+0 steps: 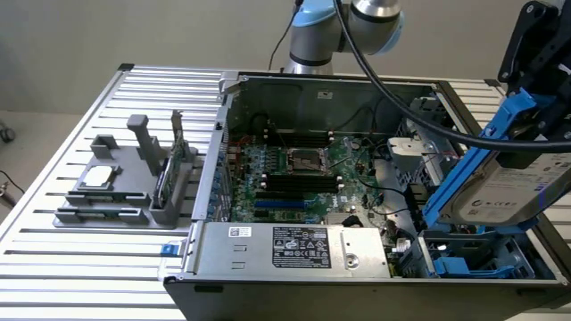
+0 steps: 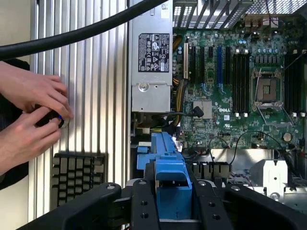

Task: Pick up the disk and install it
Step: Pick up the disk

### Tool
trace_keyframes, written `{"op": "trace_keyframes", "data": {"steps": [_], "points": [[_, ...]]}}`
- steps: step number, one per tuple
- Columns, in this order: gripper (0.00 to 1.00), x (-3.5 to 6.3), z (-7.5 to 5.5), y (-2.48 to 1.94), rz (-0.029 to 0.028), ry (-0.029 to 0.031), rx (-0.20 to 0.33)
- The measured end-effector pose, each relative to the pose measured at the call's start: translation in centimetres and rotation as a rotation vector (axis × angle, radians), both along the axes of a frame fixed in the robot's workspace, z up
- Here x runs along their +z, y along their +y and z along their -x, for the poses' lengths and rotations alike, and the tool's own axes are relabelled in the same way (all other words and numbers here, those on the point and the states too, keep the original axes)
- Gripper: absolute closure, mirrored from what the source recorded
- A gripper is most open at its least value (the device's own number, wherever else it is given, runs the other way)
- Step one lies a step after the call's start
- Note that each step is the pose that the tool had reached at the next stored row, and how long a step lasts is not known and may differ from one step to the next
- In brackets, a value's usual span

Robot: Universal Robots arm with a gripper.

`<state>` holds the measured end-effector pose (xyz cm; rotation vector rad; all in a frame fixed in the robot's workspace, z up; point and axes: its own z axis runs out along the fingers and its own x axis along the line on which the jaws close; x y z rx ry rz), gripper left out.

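Open-case work: the arm's gripper [image 1: 533,137], its upper part cut off at the exterior view's right edge, is clamped on the disk [image 1: 510,190] by its blue frame [image 1: 477,157]. It holds the disk tilted in the air over the corner of the computer case [image 1: 312,90] where a blue drive bay [image 1: 464,266] sits. The disk's outer edge runs out of the picture, and the print on its white label is too small to read.

From the wrist, the black fingers [image 2: 144,206] flank the blue frame, which hides the silver body behind it. Beyond lie the motherboard [image 2: 230,86] and the power supply [image 2: 151,62]. A person's hands [image 2: 36,93] are closed around a small dark object that cannot be identified, near a keyboard [image 2: 76,175] on the slatted table [image 2: 96,72].

The exterior view takes in a grey fixture [image 1: 116,207] on the table at its left. The fixture carries a square processor chip [image 1: 98,175] and an upright green card [image 1: 170,174].
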<state>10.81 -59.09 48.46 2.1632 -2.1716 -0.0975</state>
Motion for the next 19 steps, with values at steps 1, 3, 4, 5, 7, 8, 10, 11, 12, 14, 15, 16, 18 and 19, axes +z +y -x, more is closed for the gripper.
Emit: {"op": "trace_keyframes", "data": {"steps": [1, 3, 4, 5, 7, 8, 10, 11, 12, 14, 15, 16, 18, 19], "points": [[0.67, -0.07, -0.5, -0.08, -0.0001, 0.0004, 0.000], [0.67, -0.23, -1.2, -0.29, -0.0001, 0.0017, 0.000], [0.67, -0.35, -1.5, -0.46, -0.0002, 0.0031, 0.000], [0.67, -0.46, -1.7, -0.68, -0.0004, 0.0047, 0.000], [0.67, -0.69, -2.0, -1.20, -0.0015, 0.0083, 0.000], [0.67, -0.82, -2.0, -1.37, -0.0027, 0.0091, 0.000], [0.67, -1.03, -2.2, -1.50, -0.0058, 0.0093, 0.001], [0.67, -1.14, -2.2, -1.53, -0.0078, 0.0093, 0.003], [0.67, -1.24, -2.2, -1.55, -0.0095, 0.0093, 0.004], [0.67, -1.43, -2.2, -1.56, -0.0128, 0.0080, 0.010], [0.67, -1.51, -2.2, -1.56, -0.0139, 0.0060, 0.016], [0.67, -1.60, -2.2, -1.56, -0.0148, 0.0035, 0.023], [0.67, -1.77, -2.2, -1.57, -0.0155, -0.0039, 0.034], [0.67, -1.90, -2.2, -1.58, -0.0160, -0.0066, 0.038]]}}
